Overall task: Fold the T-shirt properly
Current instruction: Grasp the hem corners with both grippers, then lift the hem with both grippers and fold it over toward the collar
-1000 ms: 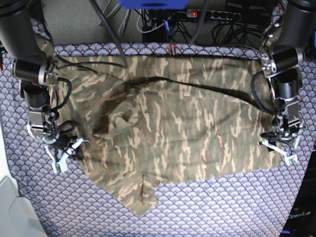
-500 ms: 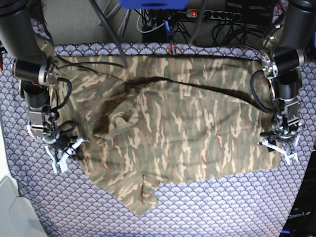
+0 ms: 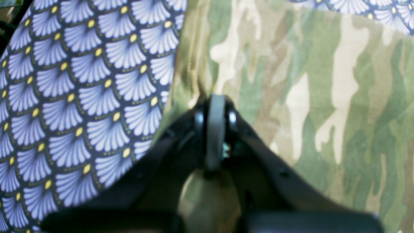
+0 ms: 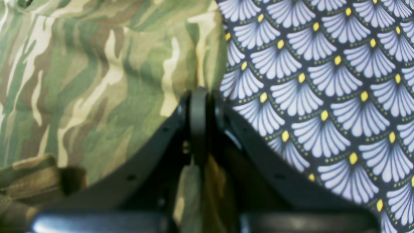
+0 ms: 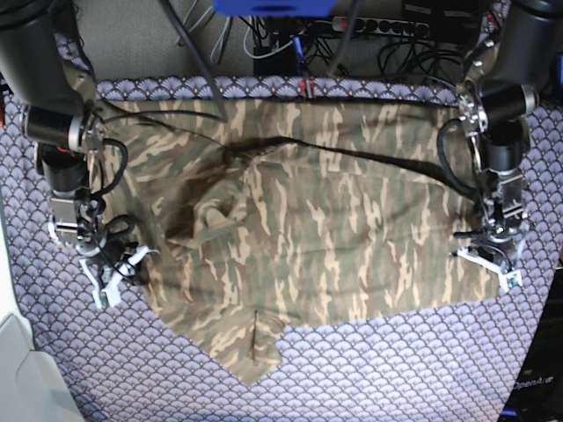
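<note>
The camouflage T-shirt (image 5: pixel 325 220) lies spread wide on the purple scallop tablecloth (image 5: pixel 396 369), rumpled at its left middle, with one pointed part hanging toward the front. My left gripper (image 5: pixel 486 262) is at the shirt's right edge. In the left wrist view it (image 3: pixel 215 98) is shut, with the shirt (image 3: pixel 323 97) pinched between the jaws at the cloth's border. My right gripper (image 5: pixel 113 271) is at the shirt's left edge. In the right wrist view it (image 4: pixel 198 92) is shut on the shirt's (image 4: pixel 97 81) edge, with cloth bunched behind the tips.
Cables and a power strip (image 5: pixel 387 26) run behind the table's far edge. A white object (image 5: pixel 18 369) stands at the front left corner. Tablecloth (image 3: pixel 81 97) (image 4: pixel 323 81) shows beside each gripper.
My left gripper has moved a little inward, toward the shirt's middle, and closed on the right edge. The right arm has not moved.
</note>
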You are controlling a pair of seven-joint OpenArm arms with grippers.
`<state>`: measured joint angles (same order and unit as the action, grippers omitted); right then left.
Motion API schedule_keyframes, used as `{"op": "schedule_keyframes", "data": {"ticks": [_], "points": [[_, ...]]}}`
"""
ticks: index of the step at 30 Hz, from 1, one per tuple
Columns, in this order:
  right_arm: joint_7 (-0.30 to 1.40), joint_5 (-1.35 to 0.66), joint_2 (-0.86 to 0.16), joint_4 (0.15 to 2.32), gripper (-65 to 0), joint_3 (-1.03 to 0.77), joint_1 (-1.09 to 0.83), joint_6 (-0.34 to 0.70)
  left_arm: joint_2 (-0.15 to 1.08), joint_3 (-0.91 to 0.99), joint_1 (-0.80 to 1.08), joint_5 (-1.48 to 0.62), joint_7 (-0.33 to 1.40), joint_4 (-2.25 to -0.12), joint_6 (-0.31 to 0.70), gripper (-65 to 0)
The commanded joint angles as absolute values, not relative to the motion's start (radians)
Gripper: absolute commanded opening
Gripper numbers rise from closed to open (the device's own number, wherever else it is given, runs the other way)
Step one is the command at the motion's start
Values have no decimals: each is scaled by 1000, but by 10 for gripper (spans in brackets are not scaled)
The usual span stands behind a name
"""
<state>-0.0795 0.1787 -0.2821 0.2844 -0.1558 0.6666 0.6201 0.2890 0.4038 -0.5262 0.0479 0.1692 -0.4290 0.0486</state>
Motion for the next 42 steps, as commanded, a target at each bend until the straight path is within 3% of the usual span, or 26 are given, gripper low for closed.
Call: {"op": "schedule_keyframes", "data": {"ticks": [1, 8, 13, 19, 25, 42], "points": [[-64, 188, -294, 294, -650, -157, 687, 625, 278, 403, -487, 64, 326, -410, 45, -638], [-64, 185, -294, 294, -650, -157, 691, 625, 274, 404, -470, 64, 338, -450, 47, -644], [-67, 183, -295, 338, -650, -159, 682, 627, 268, 406, -418, 36, 495, -719, 47, -644], [-44, 183, -288, 607, -650, -188, 538, 627, 249, 404, -354, -35, 653, -1046, 45, -644], [54, 182, -240, 849, -650, -259, 449, 698, 236, 404, -315, -35, 684, -1150, 45, -644], [223, 183, -119, 1403, -650, -461, 180, 698, 229, 406, -142, -35, 763, -1484, 45, -644]]}}
